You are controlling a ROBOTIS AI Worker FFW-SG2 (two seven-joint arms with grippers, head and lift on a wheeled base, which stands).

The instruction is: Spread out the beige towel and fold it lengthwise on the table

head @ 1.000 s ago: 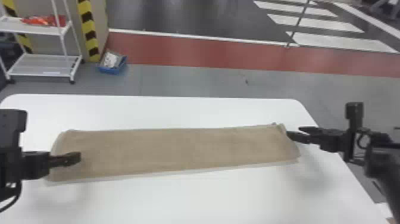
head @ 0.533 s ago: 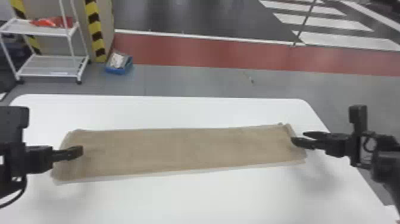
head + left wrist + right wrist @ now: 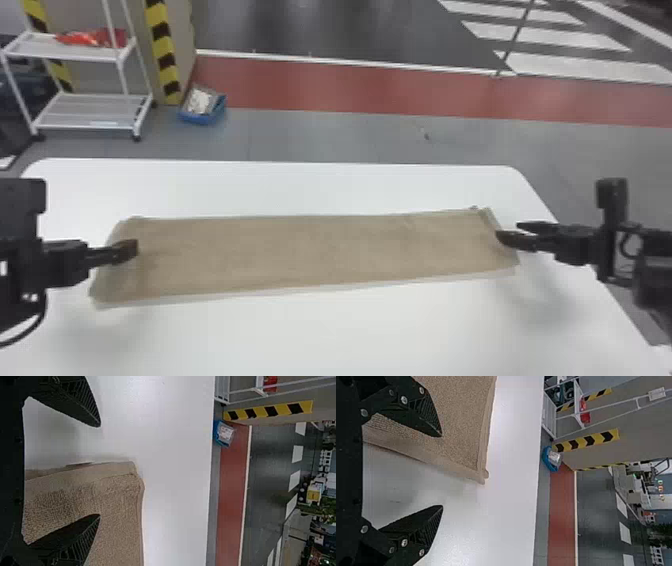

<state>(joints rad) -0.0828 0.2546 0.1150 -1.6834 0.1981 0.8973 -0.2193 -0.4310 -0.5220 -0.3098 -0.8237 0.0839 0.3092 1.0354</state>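
The beige towel [image 3: 310,252] lies flat on the white table as a long strip running left to right, its lower layer peeking out along the near edge. Over its left end is my left gripper [image 3: 125,250]; in the left wrist view the left gripper [image 3: 99,471] is open, one finger over the towel [image 3: 119,506] and the other over bare table. At the strip's right end is my right gripper [image 3: 510,232]. The right wrist view has the right gripper [image 3: 442,471] open, its fingers on either side of the towel's [image 3: 459,411] end edge, with a gap between them.
The white table [image 3: 320,335] extends in front of and behind the towel. Beyond its far edge, on the floor, are a white wire shelf [image 3: 90,110] at the left and a blue bin [image 3: 202,107] beside a striped post.
The head view has shifted slightly, so everything sits a little farther right. My right gripper has come slightly over the towel's right end. The towel's shape looks the same.
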